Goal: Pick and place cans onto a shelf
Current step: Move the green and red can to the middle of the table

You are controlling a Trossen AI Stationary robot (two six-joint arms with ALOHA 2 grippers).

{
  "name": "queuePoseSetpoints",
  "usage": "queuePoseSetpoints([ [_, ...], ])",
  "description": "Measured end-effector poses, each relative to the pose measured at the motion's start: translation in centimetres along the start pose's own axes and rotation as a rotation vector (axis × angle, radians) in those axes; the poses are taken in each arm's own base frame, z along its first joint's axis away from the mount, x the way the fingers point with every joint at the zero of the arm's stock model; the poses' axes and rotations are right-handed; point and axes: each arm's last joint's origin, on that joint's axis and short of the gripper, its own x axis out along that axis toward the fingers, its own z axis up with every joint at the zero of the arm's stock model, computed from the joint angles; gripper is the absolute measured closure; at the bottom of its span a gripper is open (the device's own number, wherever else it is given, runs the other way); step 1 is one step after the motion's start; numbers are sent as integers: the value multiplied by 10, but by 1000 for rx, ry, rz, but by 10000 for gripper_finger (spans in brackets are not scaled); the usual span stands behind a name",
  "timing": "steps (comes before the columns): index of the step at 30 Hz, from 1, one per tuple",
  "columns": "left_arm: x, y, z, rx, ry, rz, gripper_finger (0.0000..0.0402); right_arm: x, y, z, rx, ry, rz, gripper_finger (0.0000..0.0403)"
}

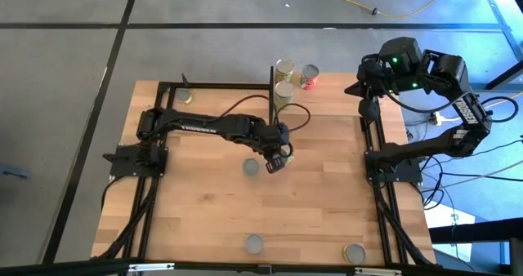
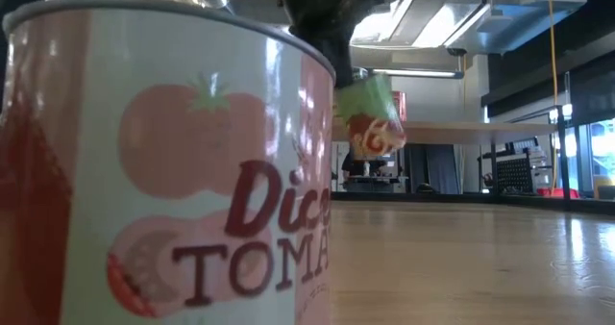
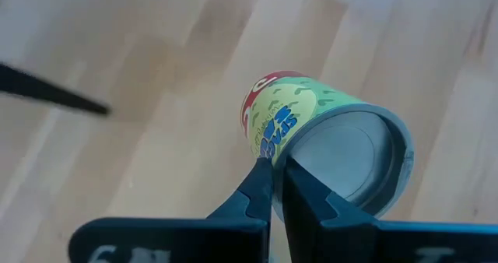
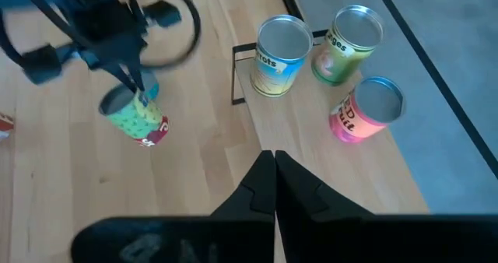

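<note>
the green can (image 3: 311, 131), yellow-green with a red patch on its label, hangs clear of the tabletop near the middle of the high view, tipped over so its silver end faces the left wrist camera. it hangs that way because the left gripper (image 3: 274, 173) has its two fingers pinched nearly together on the rim, one finger inside the lip and one outside, rather than spanning the body; a rim pinch lets the tin swing off vertical. in the right wrist view the same can (image 4: 136, 115) dangles under the left arm's fingers at the upper left of the frame. the shelf (image 4: 327, 123) sits toward the upper right of that frame, and three cans already stand on it: a yellow-and-blue can (image 4: 278, 57), a green-labelled can (image 4: 346, 45) and a pink can (image 4: 366, 111), grouped at the shelf's left end in the high view so the right end stays free. judging by this, the carried tin is on its way there and will need righting before release. the right gripper (image 4: 274, 185) hovers above the shelf's near edge with its fingers pressed together and holding nothing, seemingly waiting. on the table (image 1: 327, 194) in the high view, more tins wait: one grey top (image 1: 250, 167) just left of the left gripper, another (image 1: 254, 243) at bottom centre, and one (image 1: 354, 252) at the lower right. the low view is mostly filled by a tomato can (image 2: 173, 171) right against the lens.
</note>
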Motion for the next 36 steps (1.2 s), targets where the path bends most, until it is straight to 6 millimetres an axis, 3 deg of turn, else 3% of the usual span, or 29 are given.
queuePoseSetpoints([
  [12, 37, -1, -9, -4, 141, -70, 395, 0, 0, 0, -3, 1, 0, 402],
  [23, 37, -1, -9, -5, 149, -92, 359, 0, 0, 0, -27, 2, 0, 402],
  [36, 37, 1, -8, -7, 146, -86, 352, 0, 0, 0, -29, 2, 0, 402],
])
